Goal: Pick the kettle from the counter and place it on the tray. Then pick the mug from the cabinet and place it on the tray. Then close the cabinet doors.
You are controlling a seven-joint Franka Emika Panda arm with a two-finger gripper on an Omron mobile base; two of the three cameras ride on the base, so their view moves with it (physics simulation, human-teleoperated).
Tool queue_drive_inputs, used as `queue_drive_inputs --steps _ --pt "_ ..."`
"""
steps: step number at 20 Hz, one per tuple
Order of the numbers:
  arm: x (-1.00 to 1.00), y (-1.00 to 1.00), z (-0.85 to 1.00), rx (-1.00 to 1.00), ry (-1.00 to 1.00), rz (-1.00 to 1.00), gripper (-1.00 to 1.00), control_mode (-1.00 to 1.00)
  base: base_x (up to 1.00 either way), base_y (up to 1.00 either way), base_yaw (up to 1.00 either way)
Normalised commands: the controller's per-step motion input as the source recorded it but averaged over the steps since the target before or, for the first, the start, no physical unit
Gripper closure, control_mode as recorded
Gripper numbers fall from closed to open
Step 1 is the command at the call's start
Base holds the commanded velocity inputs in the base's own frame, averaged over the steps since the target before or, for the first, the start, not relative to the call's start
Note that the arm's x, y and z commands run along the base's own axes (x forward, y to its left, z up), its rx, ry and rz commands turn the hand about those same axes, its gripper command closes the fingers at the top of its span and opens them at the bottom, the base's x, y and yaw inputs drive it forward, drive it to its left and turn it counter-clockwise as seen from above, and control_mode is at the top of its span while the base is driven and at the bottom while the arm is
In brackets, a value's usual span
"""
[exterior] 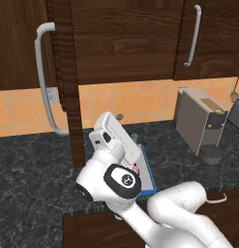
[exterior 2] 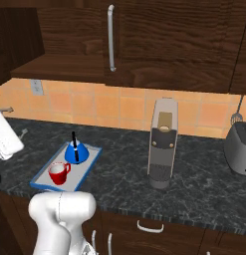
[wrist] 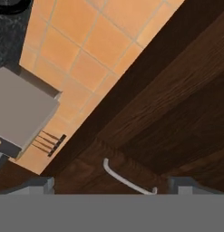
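Kettle (exterior 2: 75, 153) and mug (exterior 2: 58, 173) on tray (exterior 2: 89, 163); gripper (wrist: 111, 186) empty, jaws wide apart, facing cabinet (wrist: 177, 104)

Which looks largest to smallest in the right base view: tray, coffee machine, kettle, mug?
1. coffee machine
2. tray, covering a similar area, so the top two are close
3. and 4. kettle and mug: alike in size, not ranked.

Coffee machine (exterior 2: 161, 149) beside toaster (exterior 2: 239, 147) (tiled backsplash (exterior 2: 119, 109)).
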Motion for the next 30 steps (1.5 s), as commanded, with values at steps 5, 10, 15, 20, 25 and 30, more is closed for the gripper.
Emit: queue_drive_inputs --steps 5,10,15,20,25,30 --pt "0.14 0.52 -0.14 -0.03 0.01 0.00 -1.00 -1.00 0.00 0.00 0.00" --pt "0.17 0.52 -0.18 -0.02 0.02 0.00 -1.00 -1.00 0.00 0.00 0.00" --pt "0.18 0.47 -0.21 -0.01 0.01 0.00 -1.00 -1.00 0.00 0.00 0.00" --pt "0.04 0.44 -0.12 -0.01 0.00 0.00 -1.00 -1.00 0.00 0.00 0.00" --pt "0.00 0.45 -0.06 -0.02 0.00 0.00 -1.00 -1.00 0.00 0.00 0.00" --pt "0.00 0.45 -0.02 -0.01 -0.02 -0.01 -1.00 -1.00 0.00 0.00 0.00"
